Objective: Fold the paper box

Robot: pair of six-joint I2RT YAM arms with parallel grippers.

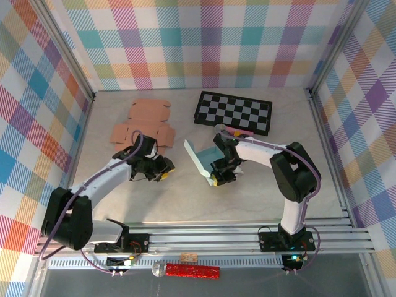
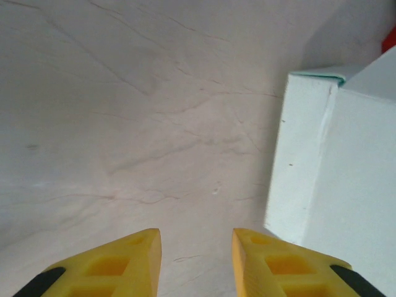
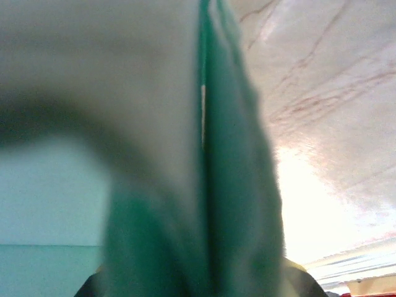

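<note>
Paper box (image 1: 199,158), pale blue-green, sits near the middle of the top view, a little right of centre on the table (image 1: 260,192). It is only partly formed, with one panel standing up and leaning toward the upper left. My right gripper (image 1: 218,178) is at its lower right edge with its fingers clamped shut on the paper. In my right wrist view the sheet (image 3: 229,154) runs up the middle of the frame, blurred and very close. There it shows a white face on the left and green layers on the right, with pale table in the upper right.

My left gripper (image 1: 166,168) is just left of the box in the top view, near it but not touching. In my left wrist view its yellow fingers (image 2: 130,260) poke up from the bottom edge with a gap between them. Only bare table shows in the gap, so they are parted and hold nothing. The box's white corner (image 2: 334,173) stands on the right side of that frame, close beside the right-hand finger.

Farther out, a flat tan cardboard blank (image 1: 143,122) lies in the upper left of the table. A black-and-white checkered mat (image 1: 234,112) lies in the upper middle, and a pink piece (image 1: 242,132) shows at its lower edge. At the bottom of the top view a red glittery strip (image 1: 193,271) lies along the rail in front of my bases.
</note>
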